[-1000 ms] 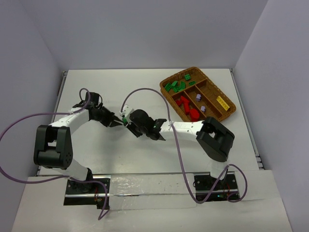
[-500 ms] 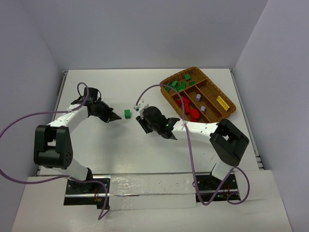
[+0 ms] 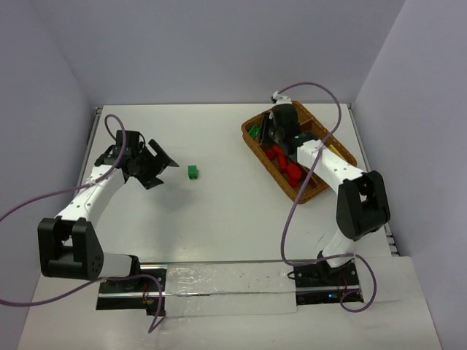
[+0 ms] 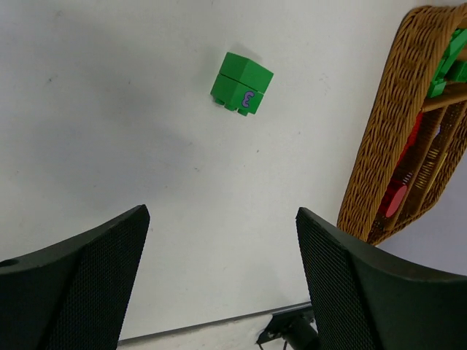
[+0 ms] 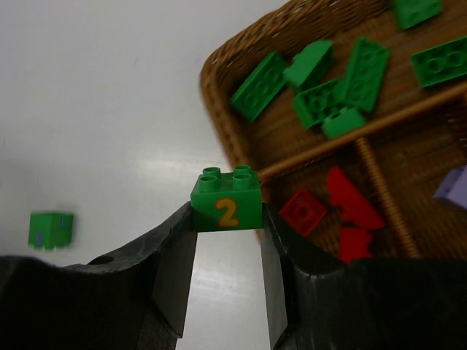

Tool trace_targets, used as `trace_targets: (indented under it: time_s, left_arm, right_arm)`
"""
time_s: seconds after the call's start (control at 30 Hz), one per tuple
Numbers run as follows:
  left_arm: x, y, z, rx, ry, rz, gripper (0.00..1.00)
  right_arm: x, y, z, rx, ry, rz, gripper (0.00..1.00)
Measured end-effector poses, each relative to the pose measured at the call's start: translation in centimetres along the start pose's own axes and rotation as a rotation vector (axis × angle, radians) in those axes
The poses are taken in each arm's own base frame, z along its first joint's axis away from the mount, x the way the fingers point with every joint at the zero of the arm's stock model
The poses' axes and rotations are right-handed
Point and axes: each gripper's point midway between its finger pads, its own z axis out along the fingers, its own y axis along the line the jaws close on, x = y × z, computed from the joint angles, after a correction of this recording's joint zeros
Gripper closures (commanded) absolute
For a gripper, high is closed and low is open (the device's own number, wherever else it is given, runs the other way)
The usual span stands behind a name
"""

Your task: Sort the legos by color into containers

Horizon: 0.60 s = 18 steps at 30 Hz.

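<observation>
Clamping a green brick marked 2 [image 5: 227, 198], my right gripper [image 5: 228, 217] hangs over the tray [image 5: 222, 117] rim: green legos [image 5: 365, 65] upper right, red ones [image 5: 350, 200] below. My left gripper [image 4: 222, 219] gapes; its view shows the lilac mark on the loose brick [image 4: 241, 83], upper centre.

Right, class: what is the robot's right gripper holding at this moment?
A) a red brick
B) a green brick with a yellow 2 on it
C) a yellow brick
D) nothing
B: the right wrist view shows the right gripper clamped on a green brick with a yellow 2 on its side.
</observation>
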Motion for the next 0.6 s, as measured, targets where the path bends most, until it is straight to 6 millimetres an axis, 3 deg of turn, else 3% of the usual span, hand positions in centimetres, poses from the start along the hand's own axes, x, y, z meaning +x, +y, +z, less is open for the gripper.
trace_targets:
  time_s: [0.13,0.23,0.3,0.37,0.5,0.6]
  left_arm:
    - [-0.8,0.0,-1.0,-0.008,-0.055,0.051,0.09]
    - [-1.2,0.5,-1.3,-0.038,-0.083,0.079,0.05]
    - [-1.3,0.8,-1.5,-0.061,-0.094,0.104,0.03]
    - [-1.1,0.9,-1.6,-0.075,-0.101,0.136,0.01]
    - [-0.5,0.2,-1.8,-0.085,-0.112,0.193,0.01]
    - [-0.3,-0.1,-1.9,-0.102,-0.134,0.229,0.01]
  right_arm:
    - [-3.7,-3.7,2.0,0.086,-0.04,0.088,0.88]
    - [-4.7,-5.8,4.4,0.127,-0.037,0.127,0.81]
    - [-4.8,-7.0,6.3,0.149,-0.016,0.143,0.7]
    - [-5.7,-7.6,8.3,0.165,-0.012,0.15,0.53]
    - [-4.9,-8.5,12.0,0.191,0.027,0.157,0.25]
    - [-4.2,-8.7,12.8,0.195,0.058,0.165,0.21]
